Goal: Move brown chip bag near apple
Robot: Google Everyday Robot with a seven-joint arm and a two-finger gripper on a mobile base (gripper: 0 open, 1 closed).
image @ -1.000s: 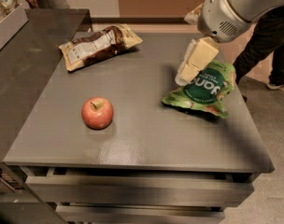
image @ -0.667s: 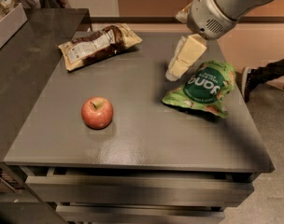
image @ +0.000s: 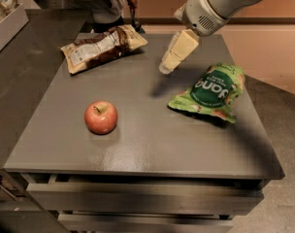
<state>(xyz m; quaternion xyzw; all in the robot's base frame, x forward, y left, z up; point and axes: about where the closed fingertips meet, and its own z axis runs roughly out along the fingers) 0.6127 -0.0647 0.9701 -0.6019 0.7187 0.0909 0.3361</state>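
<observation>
Toward the far left lay the brown chip bag (image: 103, 46), long axis slanting near-left to far-right; my gripper (image: 166, 70) hovered to its right, open or closed I couldn't tell.

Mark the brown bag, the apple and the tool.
Brown bag (image: 100, 48): camera view, middle of its label panel.
Apple (image: 101, 117): camera view, centre of its red skin.
Tool (image: 167, 68): camera view, its tip, over the table (image: 138, 154) near the green bag (image: 210, 89).

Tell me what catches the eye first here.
The gripper hangs over the grey table, between the brown chip bag at the far left and a green bag at the right. The red apple sits alone near the front left.
</observation>
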